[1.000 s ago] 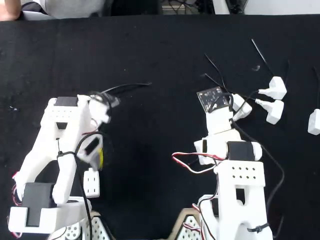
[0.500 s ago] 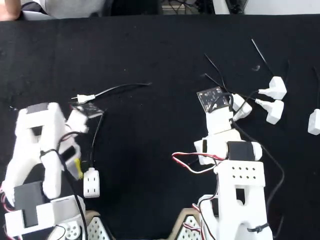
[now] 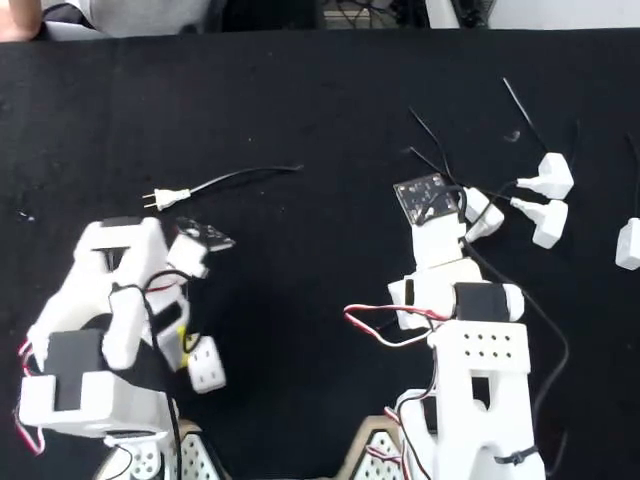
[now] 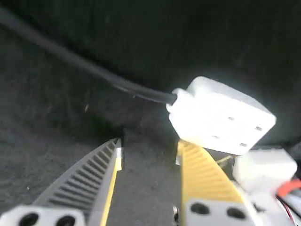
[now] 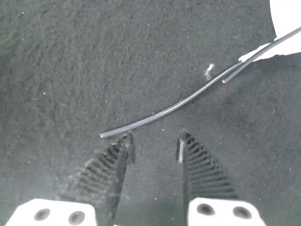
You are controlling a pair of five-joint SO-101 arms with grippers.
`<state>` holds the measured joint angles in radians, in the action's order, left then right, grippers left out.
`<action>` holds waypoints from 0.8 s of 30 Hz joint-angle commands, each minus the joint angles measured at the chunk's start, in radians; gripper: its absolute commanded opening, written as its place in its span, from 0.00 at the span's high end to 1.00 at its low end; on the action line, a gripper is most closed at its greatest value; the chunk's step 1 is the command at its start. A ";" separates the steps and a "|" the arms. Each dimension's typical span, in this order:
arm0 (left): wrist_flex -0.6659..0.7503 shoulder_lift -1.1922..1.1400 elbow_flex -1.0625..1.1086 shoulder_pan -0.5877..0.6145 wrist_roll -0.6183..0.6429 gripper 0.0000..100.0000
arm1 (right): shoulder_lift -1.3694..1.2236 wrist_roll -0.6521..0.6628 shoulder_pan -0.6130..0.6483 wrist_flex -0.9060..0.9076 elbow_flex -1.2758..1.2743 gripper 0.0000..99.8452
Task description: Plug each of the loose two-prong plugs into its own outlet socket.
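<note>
One loose two-prong plug (image 3: 165,197) lies flat on the black bench (image 3: 300,90), prongs toward the left side of the high view. Its black cable (image 3: 245,176) trails away to the right, and it is unplugged and well apart from any socket. A white socket block (image 4: 221,117) lies near the bench's front edge beside the left arm, with its own dark cord (image 4: 84,68) attached. Left claw (image 4: 149,143): spread, nothing between the fingers — the yellow-faced finger (image 4: 200,174) has its tip just beside the socket block. Right claw (image 5: 155,135): spread and empty, low over the cloth, with a thin wire (image 5: 178,106) lying just past its tips. Beyond the right arm, two white plugs (image 3: 553,175) sit side by side, each with a thin black lead — another white piece (image 3: 628,245) lies at the bench's right edge.
</note>
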<state>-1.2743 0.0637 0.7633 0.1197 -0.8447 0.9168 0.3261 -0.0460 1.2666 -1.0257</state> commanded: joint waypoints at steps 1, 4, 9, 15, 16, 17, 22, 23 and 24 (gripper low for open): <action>0.074 0.091 0.044 -0.173 0.115 0.80 | 0.027 0.006 -0.017 -0.018 0.005 0.84; 0.198 0.152 0.114 -0.286 0.253 0.80 | 0.027 0.005 -0.017 -0.018 0.007 0.84; 0.298 0.275 0.156 -0.386 0.443 0.80 | 0.027 0.005 -0.017 -0.018 0.005 0.84; 0.278 0.419 0.168 -0.453 0.505 0.80 | 0.027 0.003 -0.017 -0.018 0.010 0.84; 0.233 0.430 0.170 -0.453 0.462 0.80 | 0.027 0.003 -0.017 -0.018 0.010 0.84; 0.183 0.439 0.160 -0.446 0.407 0.80 | 0.027 0.003 -0.017 -0.018 0.008 0.84; 0.086 0.436 0.087 -0.337 0.324 0.80 | 0.027 0.003 -0.014 -0.018 0.012 0.84; 0.084 0.436 0.076 -0.314 0.321 0.80 | 0.027 0.003 -0.012 -0.017 0.013 0.84; 0.084 0.439 0.061 -0.286 0.301 0.80 | 0.027 0.003 -0.012 -0.017 0.013 0.84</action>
<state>-1.1745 0.4718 0.8999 -0.2271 -0.5056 0.9168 0.3261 -0.0460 1.2666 -1.0257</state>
